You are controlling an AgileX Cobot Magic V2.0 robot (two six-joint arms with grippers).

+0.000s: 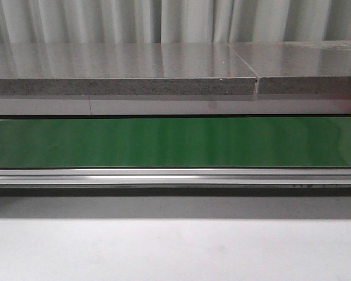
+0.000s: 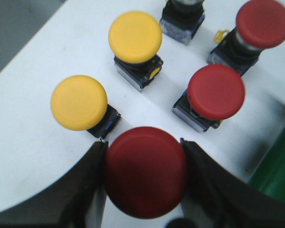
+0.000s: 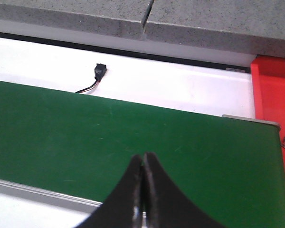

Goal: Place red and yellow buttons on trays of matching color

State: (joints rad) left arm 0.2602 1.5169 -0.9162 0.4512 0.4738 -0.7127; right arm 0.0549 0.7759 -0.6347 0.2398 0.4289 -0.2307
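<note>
Left tool: pinching a red button by its cap.
Other buttons: two yellow buttons, two more red, just beyond on the white worktop.
Right tool: fingers pressed together over the green belt; red tray farther off.

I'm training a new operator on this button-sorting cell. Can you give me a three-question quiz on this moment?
1. True or false: the left hand is closed on a red button.
2. How many yellow buttons are fully visible in the left wrist view?
A) one B) two C) four
3. Fill in: the right hand hangs shut and empty over the ______ conveyor belt.

Key:
1. True; its fingers press both sides of the cap.
2. B; one yellow button sits nearer the hand and another yellow button farther off.
3. Green.
</note>
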